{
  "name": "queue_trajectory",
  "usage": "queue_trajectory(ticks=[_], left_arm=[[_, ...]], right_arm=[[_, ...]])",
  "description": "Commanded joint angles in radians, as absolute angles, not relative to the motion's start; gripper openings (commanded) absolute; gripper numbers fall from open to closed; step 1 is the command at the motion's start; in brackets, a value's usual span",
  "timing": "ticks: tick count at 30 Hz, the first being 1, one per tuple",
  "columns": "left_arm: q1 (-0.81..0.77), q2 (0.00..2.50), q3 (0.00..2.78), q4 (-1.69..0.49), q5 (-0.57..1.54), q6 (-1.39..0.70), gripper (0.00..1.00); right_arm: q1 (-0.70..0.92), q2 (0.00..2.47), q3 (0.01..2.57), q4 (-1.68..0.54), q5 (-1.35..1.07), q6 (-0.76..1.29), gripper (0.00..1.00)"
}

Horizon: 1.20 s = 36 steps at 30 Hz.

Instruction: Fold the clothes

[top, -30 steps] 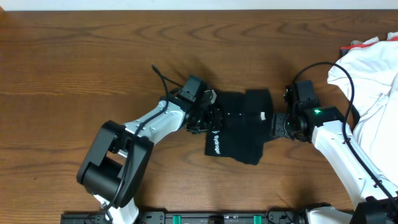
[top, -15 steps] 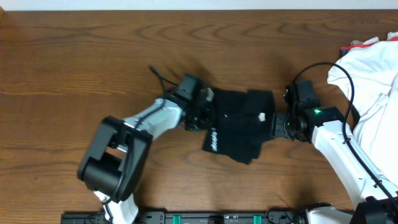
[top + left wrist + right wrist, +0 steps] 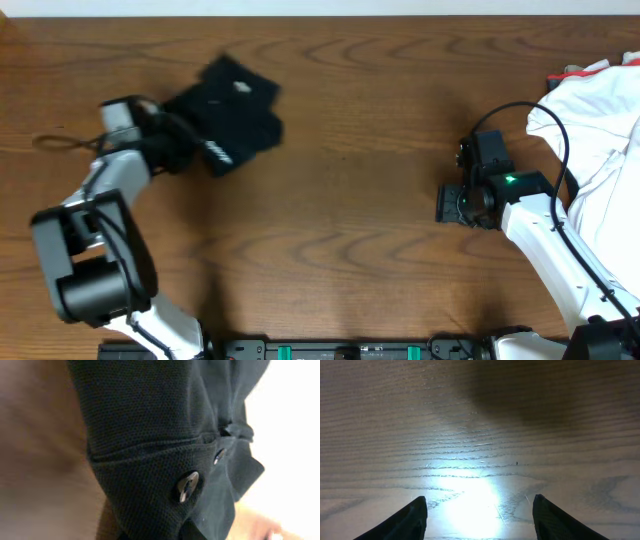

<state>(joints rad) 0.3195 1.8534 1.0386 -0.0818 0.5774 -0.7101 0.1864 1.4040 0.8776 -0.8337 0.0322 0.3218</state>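
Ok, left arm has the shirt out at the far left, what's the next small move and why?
Probably lower it and open the left jaws. They are shut on the shirt, which looks like a compact folded bundle over the table, far from the white cloth. The right jaws are open over wood, holding nothing.

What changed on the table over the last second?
The left hand closed on the black shirt at the middle of the table. It then swung the shirt away to the table's far left, where it now holds it bunched up. The right hand stayed open in the same spot on the right, now over bare wood. The heap of white cloth did not move.
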Motion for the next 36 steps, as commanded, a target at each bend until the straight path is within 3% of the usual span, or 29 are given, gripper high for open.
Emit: queue_trajectory(ticks=[1,15,36], left_arm=[[0.416,1.841,1.034,-0.08,0.476,-0.791,0.06],[0.599,1.923,1.026,-0.263,0.342,-0.989,0.06],[0.527,1.922,1.023,-0.392,0.365,-1.03,0.06]], right_arm=[[0.182,1.395,0.883,-0.844,0.029,0.336,0.64],[0.182,1.395,0.883,-0.883,0.029,0.344,0.63],[0.182,1.395,0.883,-0.883,0.035,0.343,0.63]])
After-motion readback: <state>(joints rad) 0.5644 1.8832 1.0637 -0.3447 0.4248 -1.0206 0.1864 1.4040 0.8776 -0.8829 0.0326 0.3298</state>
